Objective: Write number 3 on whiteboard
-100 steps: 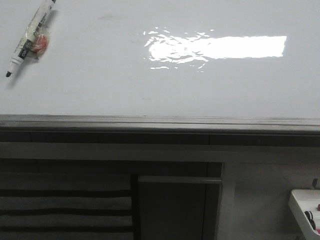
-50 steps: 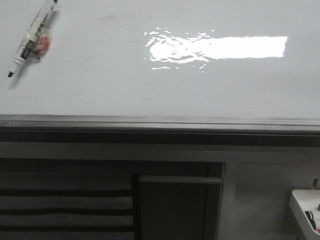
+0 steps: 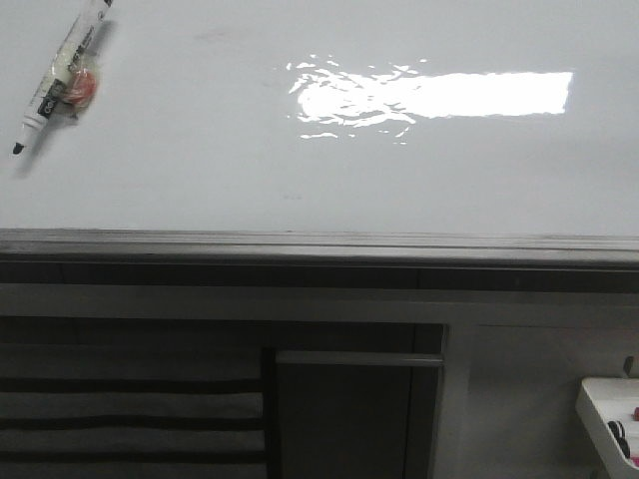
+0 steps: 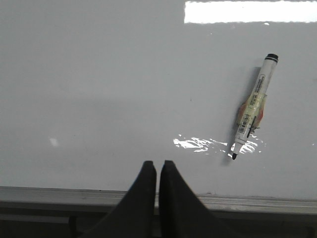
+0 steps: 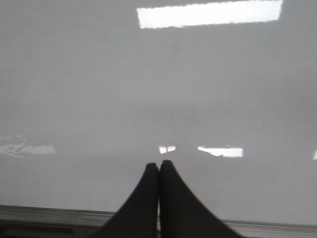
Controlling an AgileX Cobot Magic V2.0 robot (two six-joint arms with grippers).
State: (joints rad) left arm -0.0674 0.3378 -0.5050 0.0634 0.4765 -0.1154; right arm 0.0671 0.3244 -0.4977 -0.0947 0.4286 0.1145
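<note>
Since the earlier front views, the white marker with the black uncapped tip [image 3: 55,80] is seen to have stayed in place near the far left corner of the large glossy white flat whiteboard with a grey metal edge [image 3: 319,180]; nothing is changed.

No number 3 is seen on the board in any view; only faint grey smudges are made out.

In the left wrist view, the left gripper [image 4: 157,166] is shown with its two black fingers pressed nearly together, a thin slit left between them, and nothing is held. It is placed above the board's grey edge strip. The marker [image 4: 253,106] is found ahead of this gripper and off to one side, well apart from the fingertips, lying flat on the board with a small pinkish-red object [image 4: 246,115] touching its barrel. Nothing is seen standing between the fingers and the marker.

In the right wrist view, the right gripper [image 5: 159,166] is likewise clenched on nothing, above the same edge, with only bare board and lamp reflections ahead of it.

A small white tray [image 3: 607,424] is seen below the board at the lower right of the front view, well apart from both grippers' working area.
</note>
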